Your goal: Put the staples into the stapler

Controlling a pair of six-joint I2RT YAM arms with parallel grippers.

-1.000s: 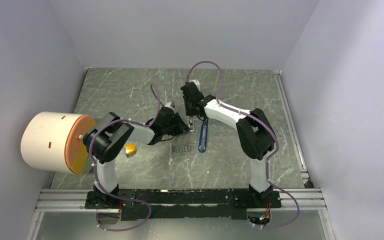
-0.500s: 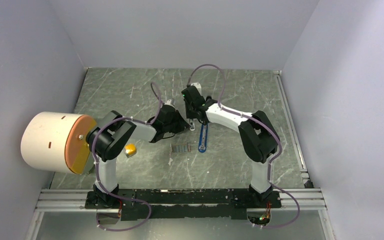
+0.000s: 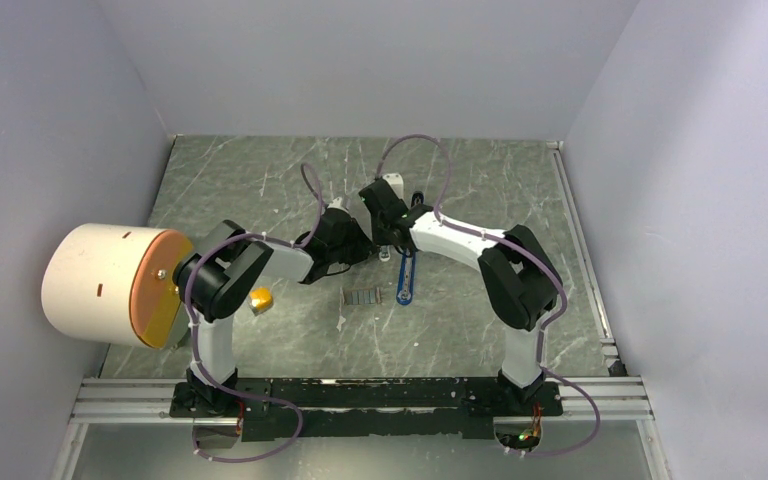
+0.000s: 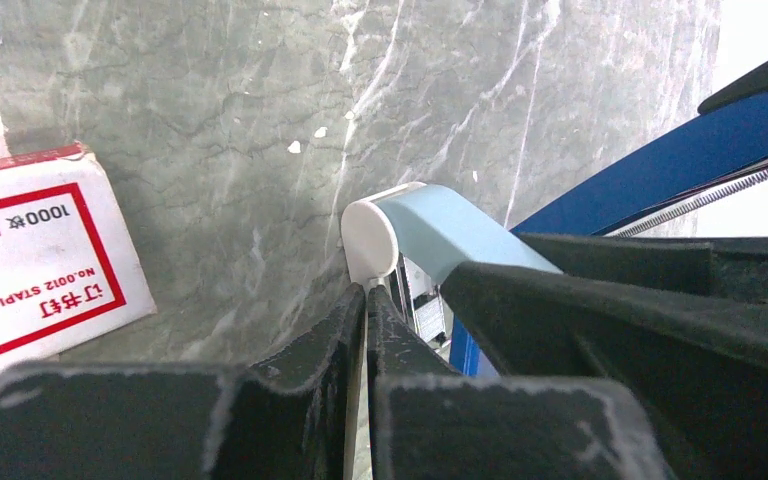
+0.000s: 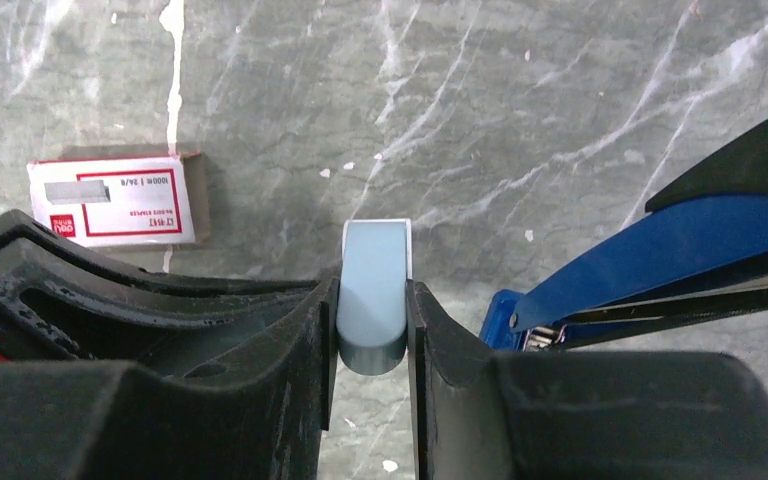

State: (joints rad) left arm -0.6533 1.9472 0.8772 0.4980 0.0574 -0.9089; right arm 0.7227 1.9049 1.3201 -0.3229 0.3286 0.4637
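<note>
The stapler (image 3: 405, 278) is bright blue with black parts and lies on the table right of centre. It also shows in the left wrist view (image 4: 660, 165) and in the right wrist view (image 5: 650, 250), opened up. The staples (image 3: 362, 296) are a flat grey strip lying just left of the stapler. My right gripper (image 5: 373, 330) is shut on a pale blue-grey piece (image 5: 373, 290) beside the stapler's end. My left gripper (image 4: 366, 292) is shut, and its tips touch the white end of that piece (image 4: 370, 235). In the top view both grippers meet just left of the stapler, the left one (image 3: 368, 250) beside the right one (image 3: 385, 248).
A red-and-white staple box (image 5: 115, 200) lies on the table beyond the grippers; it also shows in the left wrist view (image 4: 30, 260). An orange-yellow block (image 3: 259, 299) lies near the left arm. A big white cylinder with an orange face (image 3: 110, 285) stands at the left edge.
Both grippers have drawn slightly closer together left of the stapler. The right arm has shifted a little towards me. The stapler and staples have not moved.
</note>
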